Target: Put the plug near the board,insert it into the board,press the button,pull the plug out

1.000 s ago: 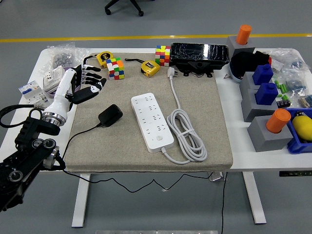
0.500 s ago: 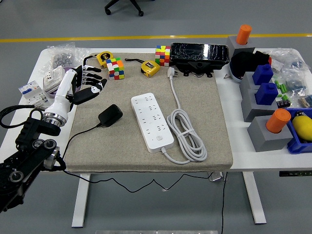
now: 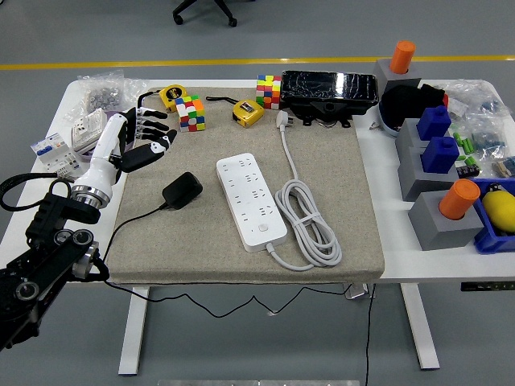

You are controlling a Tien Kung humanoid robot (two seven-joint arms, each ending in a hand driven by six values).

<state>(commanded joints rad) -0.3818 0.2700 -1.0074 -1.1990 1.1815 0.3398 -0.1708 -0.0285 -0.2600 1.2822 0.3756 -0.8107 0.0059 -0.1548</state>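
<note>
1. The white board (image 3: 251, 202) is laid mid-mat, nothing plugged in.
2. The left hand (image 3: 138, 138) is held with fingers spread, empty, beyond the plug.
3. The black plug (image 3: 183, 190) is seen left of the board, ungrasped; a grasp is judged next.

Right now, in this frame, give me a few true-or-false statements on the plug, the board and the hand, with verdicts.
1. The black plug lies on the mat left of the white power board. True.
2. The plug is inserted in the board. False: it lies apart from it.
3. The left robot hand grips the plug. False: it is open, near the mat's far-left corner, holding nothing.
4. The board's white cable lies coiled on its right. True.
5. A right robot hand presses the button. False: none is in view.
</note>
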